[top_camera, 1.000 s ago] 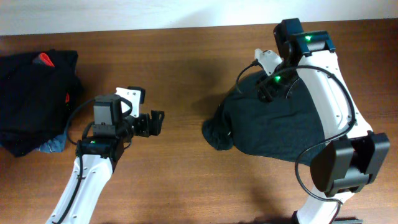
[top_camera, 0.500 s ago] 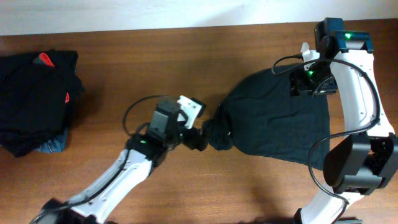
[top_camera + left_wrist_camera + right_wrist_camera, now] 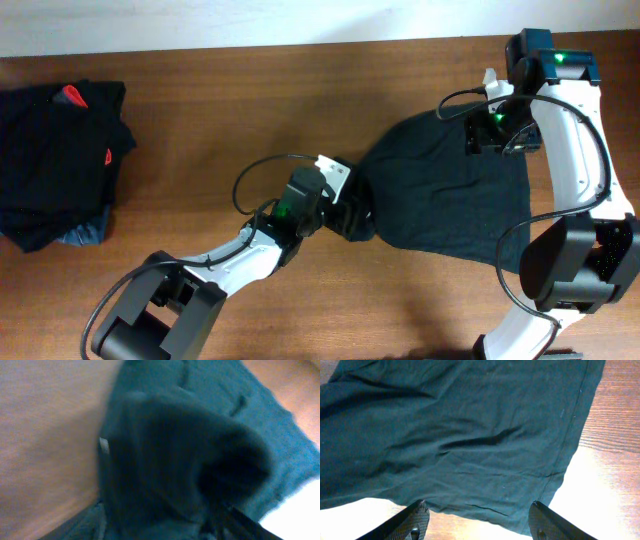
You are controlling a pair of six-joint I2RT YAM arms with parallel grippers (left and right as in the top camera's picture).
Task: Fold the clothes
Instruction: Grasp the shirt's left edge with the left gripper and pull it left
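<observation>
Left tool (image 3: 345, 215) is placed at the bunched left end of the dark shirt (image 3: 450, 190), touching the lump. In the left wrist view, which is blurred, dark folds (image 3: 175, 450) fill the space at the fingers; whether cloth is pinched cannot be told.

Right tool (image 3: 480, 520) is held over the shirt's far right part, near its hemmed edge. Its jaws are set wide apart and nothing is gripped.

The shirt (image 3: 460, 435) is spread mostly flat on the bench (image 3: 220, 100), right of centre, lightly wrinkled and gathered at the left end.

A pile of dark clothes (image 3: 55, 150) with small red marks is noted at the bench's left edge, well apart.
</observation>
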